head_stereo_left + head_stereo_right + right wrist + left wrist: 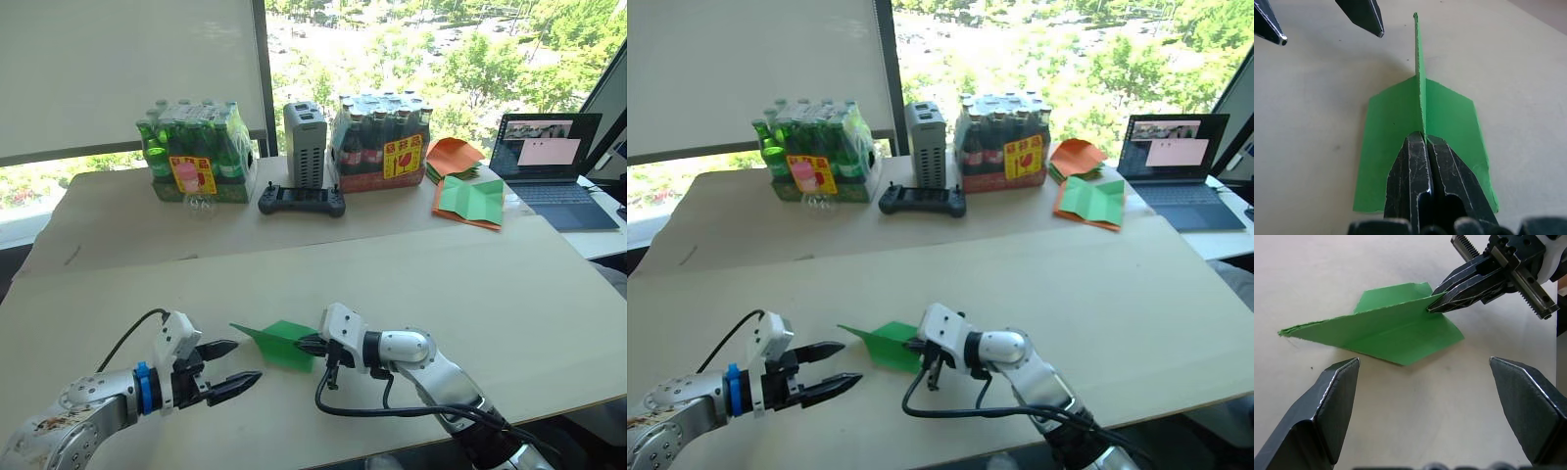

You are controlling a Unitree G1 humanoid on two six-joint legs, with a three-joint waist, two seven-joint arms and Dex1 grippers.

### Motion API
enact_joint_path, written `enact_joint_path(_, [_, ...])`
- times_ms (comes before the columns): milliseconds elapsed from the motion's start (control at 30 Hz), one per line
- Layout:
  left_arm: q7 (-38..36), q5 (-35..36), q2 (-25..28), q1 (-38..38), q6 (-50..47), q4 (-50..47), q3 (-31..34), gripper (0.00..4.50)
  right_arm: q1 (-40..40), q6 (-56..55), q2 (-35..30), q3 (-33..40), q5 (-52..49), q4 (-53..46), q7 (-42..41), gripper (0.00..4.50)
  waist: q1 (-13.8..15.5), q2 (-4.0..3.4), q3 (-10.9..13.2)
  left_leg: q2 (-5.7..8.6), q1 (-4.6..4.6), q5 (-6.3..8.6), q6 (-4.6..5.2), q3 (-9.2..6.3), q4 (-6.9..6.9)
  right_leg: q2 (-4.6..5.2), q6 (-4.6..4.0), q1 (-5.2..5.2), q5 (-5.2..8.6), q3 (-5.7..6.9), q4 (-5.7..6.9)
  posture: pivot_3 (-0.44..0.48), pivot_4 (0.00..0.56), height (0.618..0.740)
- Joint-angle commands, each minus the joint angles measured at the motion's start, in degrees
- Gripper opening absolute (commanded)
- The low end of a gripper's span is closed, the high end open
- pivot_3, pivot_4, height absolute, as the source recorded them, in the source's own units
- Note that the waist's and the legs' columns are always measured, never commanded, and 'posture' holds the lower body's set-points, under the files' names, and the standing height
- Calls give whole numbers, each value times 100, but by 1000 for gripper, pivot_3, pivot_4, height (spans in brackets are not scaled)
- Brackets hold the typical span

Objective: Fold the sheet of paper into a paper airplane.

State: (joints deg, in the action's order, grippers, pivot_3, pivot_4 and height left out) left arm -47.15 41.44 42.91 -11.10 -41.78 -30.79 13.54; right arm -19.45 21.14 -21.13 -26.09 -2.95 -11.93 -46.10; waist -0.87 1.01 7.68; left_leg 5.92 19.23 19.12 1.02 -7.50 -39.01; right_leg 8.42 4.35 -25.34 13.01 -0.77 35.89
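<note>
I see the paper airplane (279, 342) essentially folded, my right gripper (315, 345) pinching its keel; left gripper (233, 366), at its eight o'clock, gapes empty.

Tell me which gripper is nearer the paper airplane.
Right. The right gripper is shut on the paper airplane, pinching its raised middle fold at the rear. The left gripper is open, apart from it, beside its pointed nose.
</note>
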Motion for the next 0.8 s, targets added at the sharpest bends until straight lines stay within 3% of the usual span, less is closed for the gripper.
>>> enact_joint_path(33, [64, 184, -63, 101, 37, -250, 60, 4500, 29, 66, 11, 98, -74, -366, 35, 15, 0, 0, 0, 0, 0, 0, 0, 0, 0, 0, 0, 0, 0, 0, 0, 0, 150, 735])
enact_joint_path(300, [496, 768, -211, 577, -199, -549, 184, 4500, 46, 1211, 220, 1390, -827, -1222, 725, 15, 16, 0, 0, 1, 2, 0, 0, -2, -13, 1, 0, 6, -1, 0, 1, 0, 150, 735])
enact_joint_path(600, [921, 1165, -355, 1105, -300, -745, -67, 4500, -297, 2141, 178, 3895, -692, -566, 2876, 15, 30, 0, 0, 6, 2, 0, 0, -1, -15, 1, 0, 4, -1, -2, 8, 0, 150, 735])
enact_joint_path(800, [1155, 832, -658, 1211, 36, -698, -265, 4500, 35, 2235, 74, 3884, -683, -380, 3036, 15, -26, -2, -1, 0, 2, 0, 0, 8, -12, 0, -1, 3, -1, -7, 9, 0, 150, 735])
